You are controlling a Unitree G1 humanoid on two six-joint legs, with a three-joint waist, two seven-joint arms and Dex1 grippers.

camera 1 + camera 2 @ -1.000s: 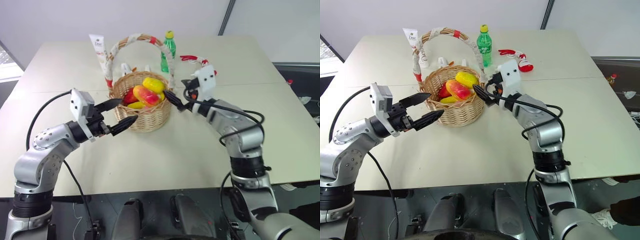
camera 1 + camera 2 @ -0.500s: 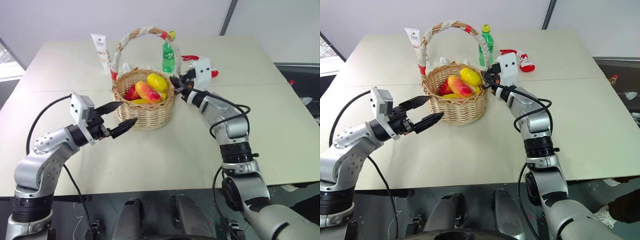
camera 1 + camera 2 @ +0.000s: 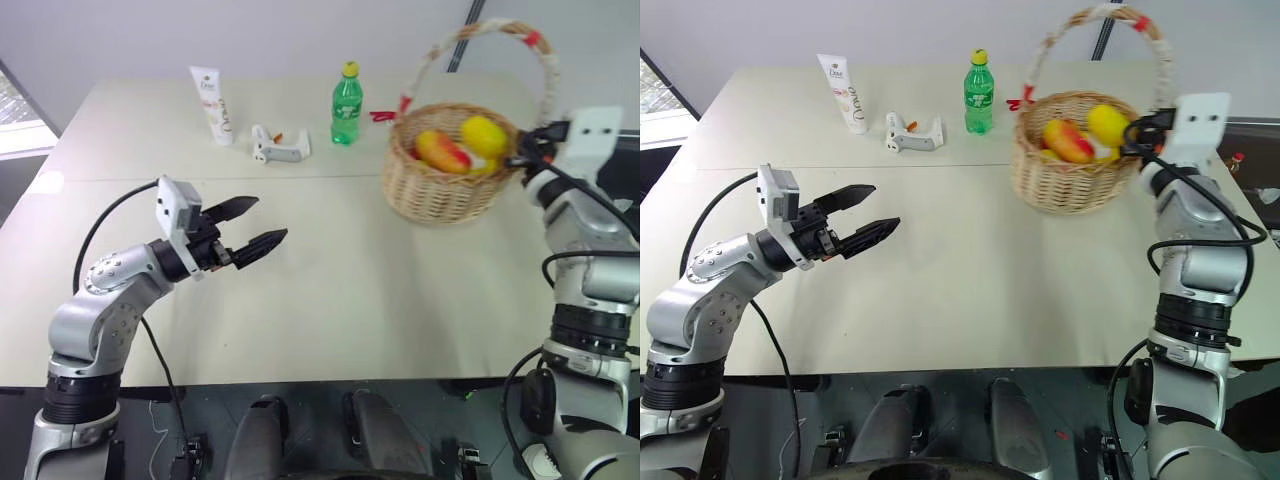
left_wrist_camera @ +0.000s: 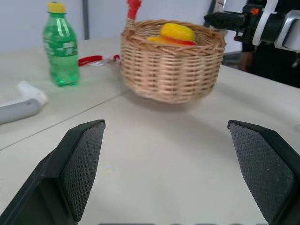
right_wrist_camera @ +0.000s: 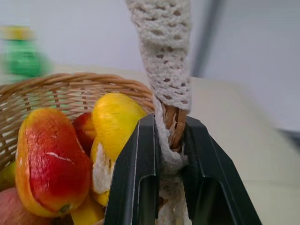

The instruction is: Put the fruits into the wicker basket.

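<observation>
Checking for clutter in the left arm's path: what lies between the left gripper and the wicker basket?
Nothing: the left wrist view shows bare table between the left gripper and the wicker basket.

bright even light, soft shadows, blurred backgrounds

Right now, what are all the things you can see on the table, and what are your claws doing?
wicker basket: one, tan, white and red wrapped handle, table's right side.
mango: one, red-orange, in the basket.
lemon: one, yellow, in the basket beside the mango.
green bottle: one, yellow cap, upright, left of the basket.
tube: one, white, far left of the table.
white tool: one, lying between tube and bottle.
table: one, beige.
left claw: black, open, over the table.
right claw: black, shut on the basket's handle.
</observation>
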